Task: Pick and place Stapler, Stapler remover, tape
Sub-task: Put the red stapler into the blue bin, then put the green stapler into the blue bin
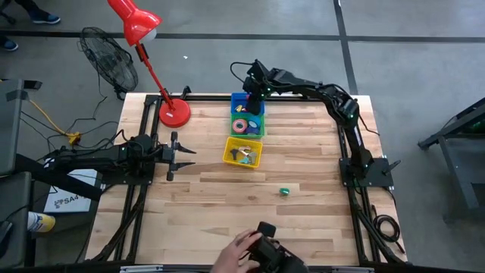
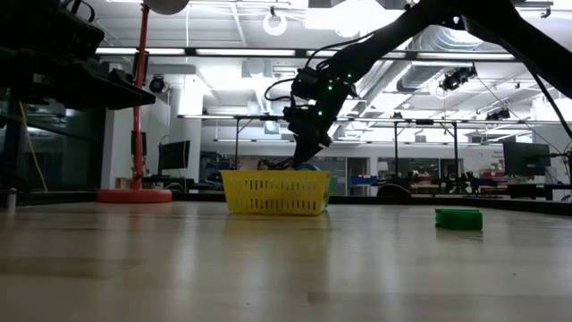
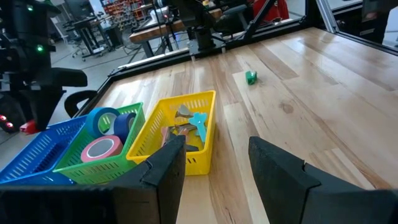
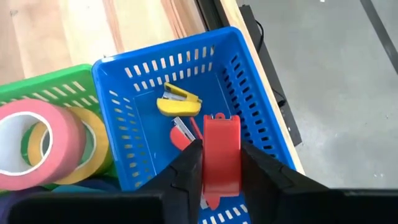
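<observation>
Right end effector (image 4: 221, 163) hangs over the blue basket (image 4: 249, 93) — pinching a red stapler (image 4: 221, 152). Tape rolls (image 4: 37, 149) sit in the green basket (image 3: 78, 163); left end effector (image 3: 214, 163) spread, waiting over the counter (image 1: 303, 159).

Your open board lies around the yellow basket (image 1: 243, 152): only a small green piece (image 1: 284, 192) beyond it, lamp base (image 1: 174, 113) left.

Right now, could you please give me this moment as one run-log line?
right gripper: holding red stapler over blue basket | left gripper: open, idle beside yellow basket
</observation>
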